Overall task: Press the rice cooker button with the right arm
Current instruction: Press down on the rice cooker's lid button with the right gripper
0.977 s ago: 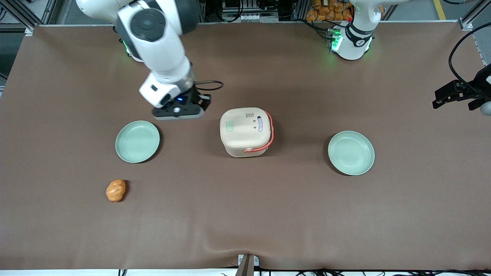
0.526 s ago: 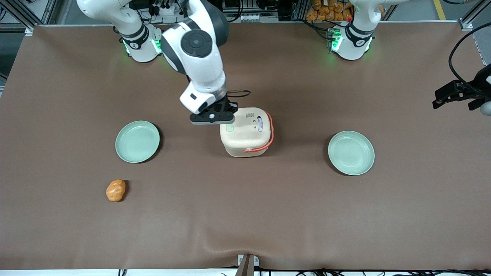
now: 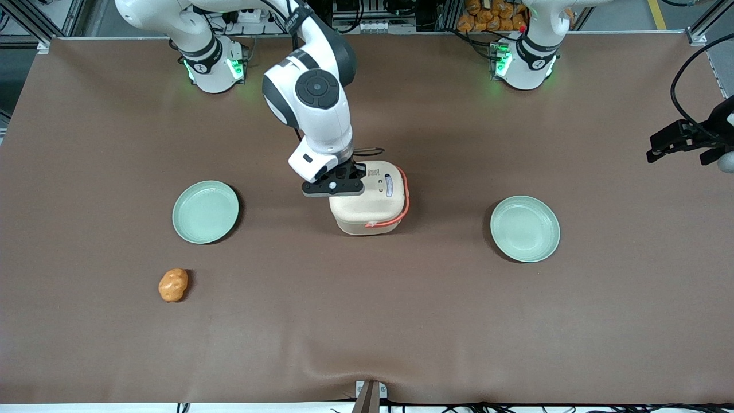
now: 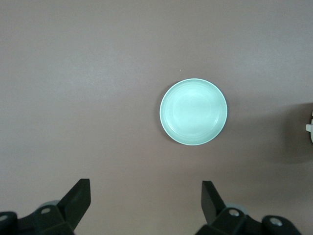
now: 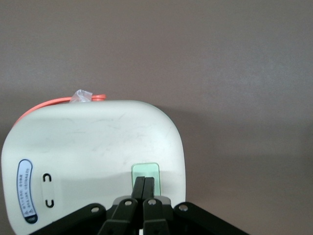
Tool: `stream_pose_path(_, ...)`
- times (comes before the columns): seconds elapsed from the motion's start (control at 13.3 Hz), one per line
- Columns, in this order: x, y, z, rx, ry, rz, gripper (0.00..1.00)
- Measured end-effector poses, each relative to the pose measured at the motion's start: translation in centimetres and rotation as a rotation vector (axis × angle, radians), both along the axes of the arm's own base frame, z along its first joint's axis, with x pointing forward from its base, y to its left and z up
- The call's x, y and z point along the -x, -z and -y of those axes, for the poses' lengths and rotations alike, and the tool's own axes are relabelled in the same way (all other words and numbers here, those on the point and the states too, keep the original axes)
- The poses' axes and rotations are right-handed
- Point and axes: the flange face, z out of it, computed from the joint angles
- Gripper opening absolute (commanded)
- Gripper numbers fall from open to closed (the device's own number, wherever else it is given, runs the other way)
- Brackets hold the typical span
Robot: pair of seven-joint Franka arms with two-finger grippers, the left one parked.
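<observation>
right arm (image 3: 312, 100) over table centre; gripper (image 5: 144, 188) above rice cooker (image 3: 370, 198) lid, fingers pinched together with no gap, holding nothing, tips over pale green button (image 5: 145, 171). contact not confirmed. cooker sits between two pale green plates (image 3: 205, 211), lid closed.
step: press. judgement: descend straight, keep tips centred on button, moderate force; light cooker may slide or tip.
materials: cooker rounded cube, matte cream plastic, faint scuffs; coral handle (image 3: 402, 201) thin loop; button flat rounded rectangle; table cover (image 3: 367, 321) brown, soft, slightly wrinkled.
</observation>
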Motion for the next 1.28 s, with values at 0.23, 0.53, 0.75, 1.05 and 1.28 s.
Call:
stream_pose_path(0.23,-0.2,0.6,0.0,0.007,0.002,-0.005,0.00)
stream_pose_path(0.53,-0.3,1.8,-0.1,0.016,0.001,-0.014,0.00)
stream_pose_path(0.75,-0.3,2.0,-0.3,0.015,0.006,-0.012,0.00)
stream_pose_path(1.05,-0.3,2.0,-0.3,0.014,0.023,-0.012,0.00)
stream_pose_path(1.28,-0.4,1.9,-0.3,0.013,0.029,-0.010,0.00)
